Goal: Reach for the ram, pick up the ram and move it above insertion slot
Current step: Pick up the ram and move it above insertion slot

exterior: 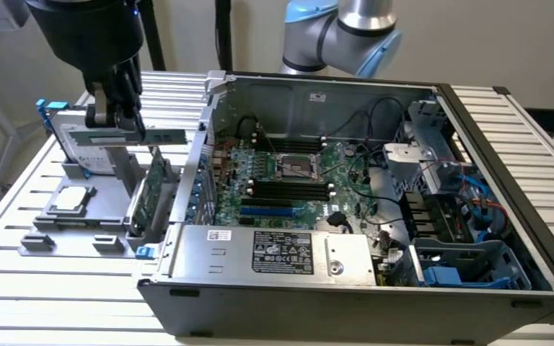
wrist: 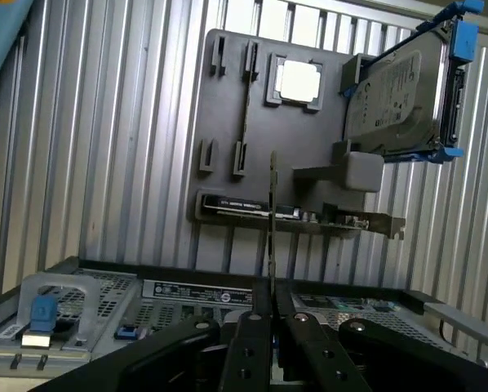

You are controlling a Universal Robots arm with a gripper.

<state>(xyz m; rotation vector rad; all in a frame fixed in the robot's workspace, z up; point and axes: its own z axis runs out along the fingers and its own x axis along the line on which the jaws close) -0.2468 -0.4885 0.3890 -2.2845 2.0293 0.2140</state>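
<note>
My gripper (wrist: 272,309) is shut on the ram (wrist: 272,220), which the wrist view shows edge-on as a thin dark stick running out from between the two black fingers (wrist: 254,335). It hangs above the grey fixture plate (wrist: 228,139), apart from it. In the exterior view the gripper (exterior: 113,119) is over the fixture (exterior: 75,216), to the exterior view's left of the open computer case (exterior: 354,288). The black memory slots (exterior: 291,189) lie on the motherboard inside the case, well to the exterior view's right of the gripper.
On the fixture are a green expansion card (exterior: 154,189) with a metal bracket, a processor chip (wrist: 299,82) and a hard drive (wrist: 399,90) in a blue frame. The case's side wall (exterior: 200,166) stands between fixture and motherboard. The power supply (exterior: 277,252) fills the case's front left.
</note>
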